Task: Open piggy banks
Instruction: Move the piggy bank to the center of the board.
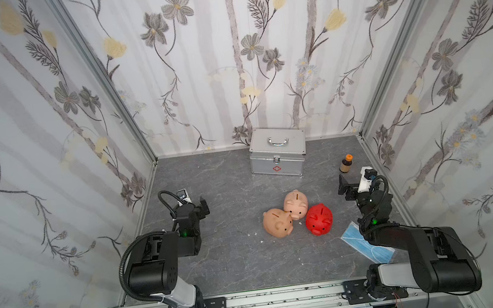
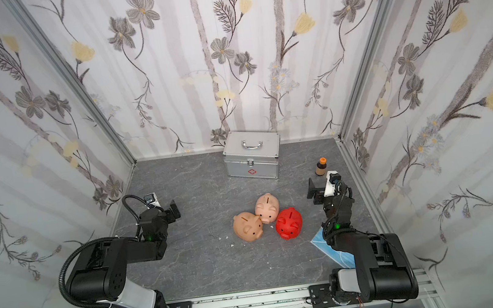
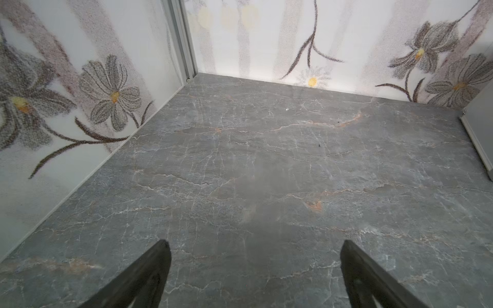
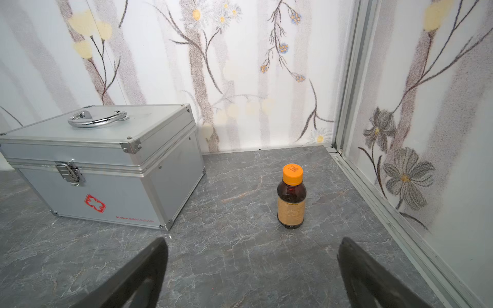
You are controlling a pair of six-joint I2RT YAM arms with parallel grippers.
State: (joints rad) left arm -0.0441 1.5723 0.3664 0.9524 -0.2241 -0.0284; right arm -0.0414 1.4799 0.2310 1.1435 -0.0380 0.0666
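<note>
Three piggy banks stand huddled together in the middle of the grey table, snouts toward the front: a peach one [image 1: 278, 222], a second peach one [image 1: 296, 204] behind it, and a red one [image 1: 319, 218] on the right. Both top views show them, and coin slots show on their backs. My left gripper [image 1: 194, 204] hovers well to their left, open and empty [image 3: 256, 244]. Off to their right, my right gripper [image 1: 354, 184] is also open with nothing between its fingers [image 4: 254, 241]. Neither wrist view shows a pig.
A silver metal case [image 1: 277, 152] with a handle stands at the back wall. A small brown bottle [image 4: 291, 197] with an orange cap stands just ahead of my right gripper. A blue face mask [image 1: 367, 247] lies partly under the right arm. Flowered walls close in three sides.
</note>
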